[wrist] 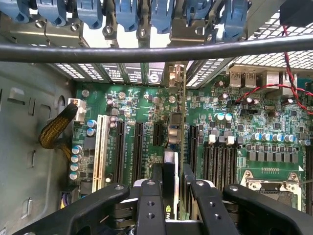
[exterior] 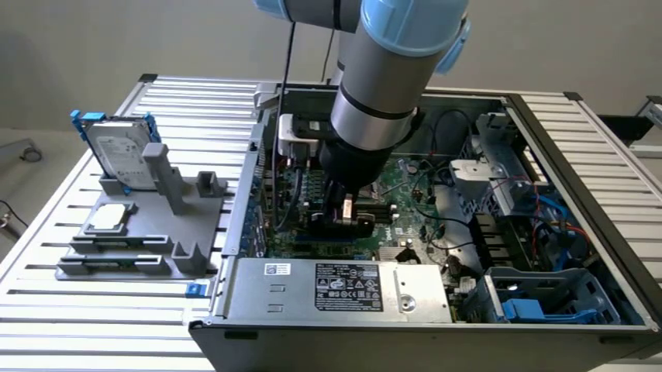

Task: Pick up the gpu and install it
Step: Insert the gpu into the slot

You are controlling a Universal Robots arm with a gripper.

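The gpu [wrist: 174, 129] shows edge-on in the wrist view: a thin green board with a dark rounded cooler, its silver bracket [wrist: 177, 74] against the rear slot openings of the case. My gripper [wrist: 172, 172] is shut on it, one black finger [wrist: 156, 175] on each face. The card stands upright over the green motherboard [wrist: 230, 147], in line with the black expansion slots [wrist: 138, 147]. Whether its edge sits in a slot is hidden. In the exterior view my gripper [exterior: 342, 221] is down inside the open computer case [exterior: 579, 225], above the motherboard [exterior: 398, 190].
A white slot [wrist: 101, 147] and a yellow braided cable [wrist: 56, 129] lie beside the black slots. A black cable [wrist: 156, 51] crosses in front of blue clips. Outside the case, a grey holder [exterior: 155, 260] carries a blue-framed hard drive [exterior: 119, 151] and a small silver processor [exterior: 111, 217]. The power supply [exterior: 342, 287] fills the case's front left.
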